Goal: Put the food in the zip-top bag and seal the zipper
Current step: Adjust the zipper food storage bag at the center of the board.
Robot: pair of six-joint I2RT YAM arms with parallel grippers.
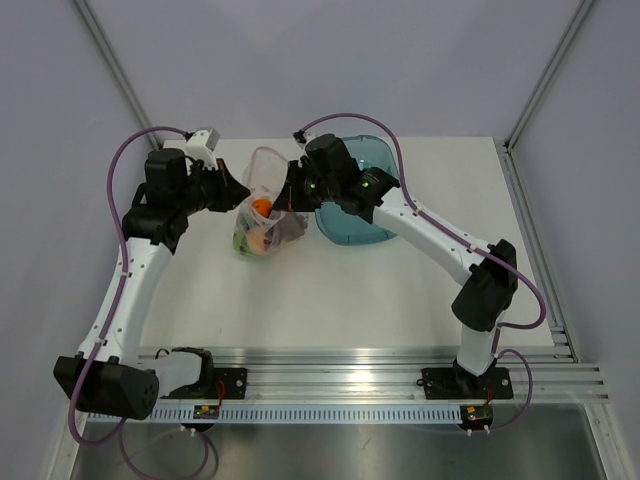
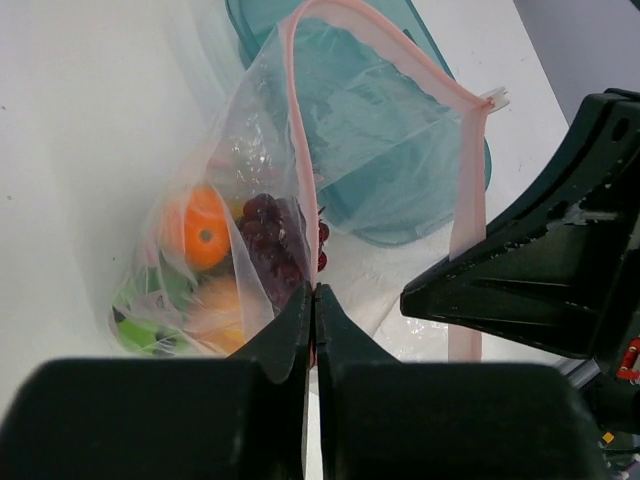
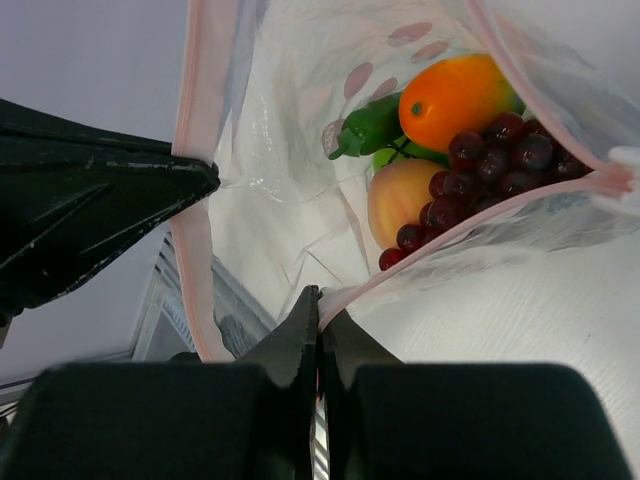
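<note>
Pinching the zipper (image 2: 295,120) from opposite sides, both claws are closed tight on the pink strip. The left gripper (image 2: 313,298) is on one edge of the mouth and the right gripper (image 3: 318,303) on the other. Between them, the zip-top bag (image 1: 265,180) sits on the white table (image 1: 400,300), its mouth gaping open. At its bottom lie a grape bunch (image 2: 275,240), an orange mango (image 3: 455,100), a peach-pink fruit (image 3: 400,200) and a green piece (image 3: 375,125). Just to the right of the bag lies the teal tray (image 1: 352,232).
</note>
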